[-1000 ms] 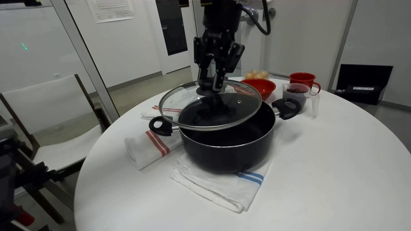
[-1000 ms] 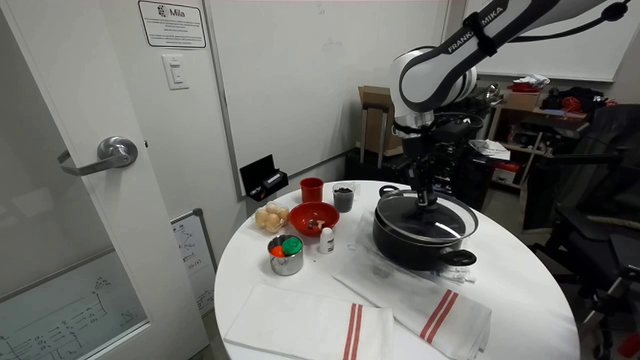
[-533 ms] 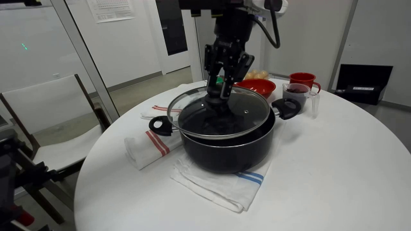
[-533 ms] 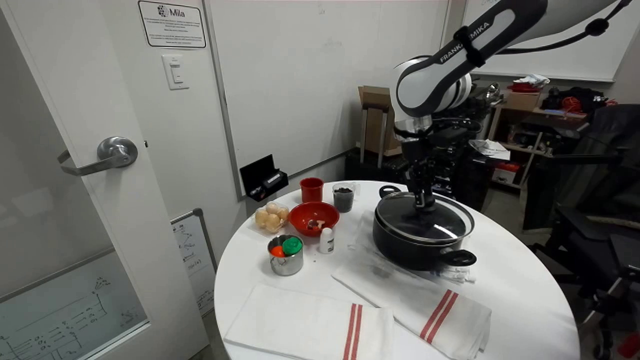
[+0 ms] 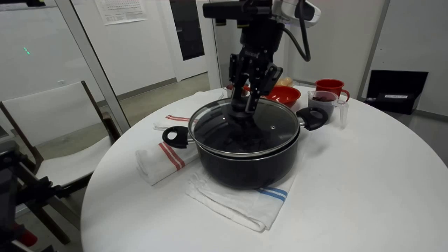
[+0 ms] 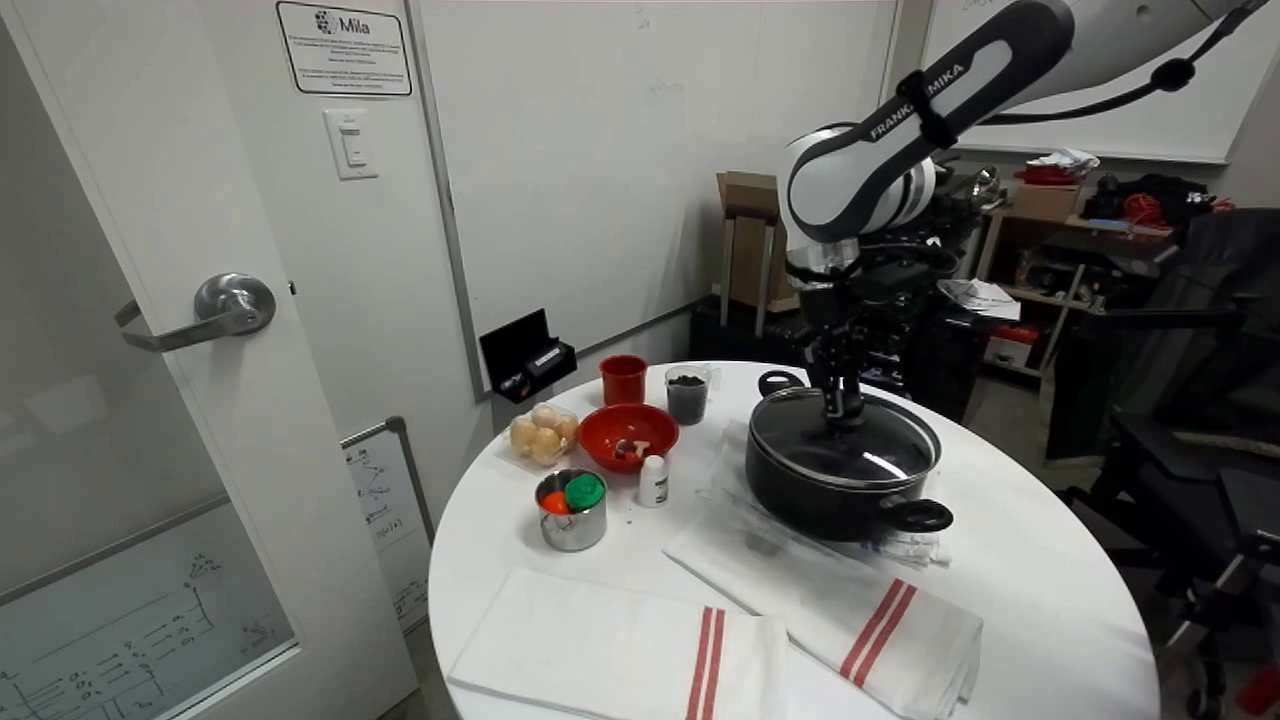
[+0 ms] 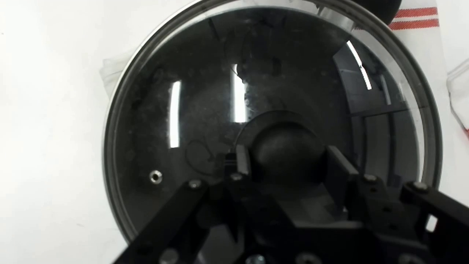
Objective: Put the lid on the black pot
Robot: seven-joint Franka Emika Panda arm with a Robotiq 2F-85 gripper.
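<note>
The round glass lid with its thin metal rim is over the black pot, nearly level. A narrow dark gap shows between the lid's front edge and the pot rim in an exterior view; whether the lid touches at the back I cannot tell. The lid covers almost the whole pot. My gripper points down, shut on the lid's dark centre knob. In the wrist view, the knob sits between the two fingers of the gripper, and the lid hides the pot's opening.
The pot stands on a folded towel. A red bowl, a clear measuring cup, a red mug, eggs, a white bottle and a steel cup stand beside it. Striped towels lie nearby.
My gripper has lowered the lid and carried it rightward in an exterior view, from tilted above the pot to nearly level over its rim. The pot has not moved.
</note>
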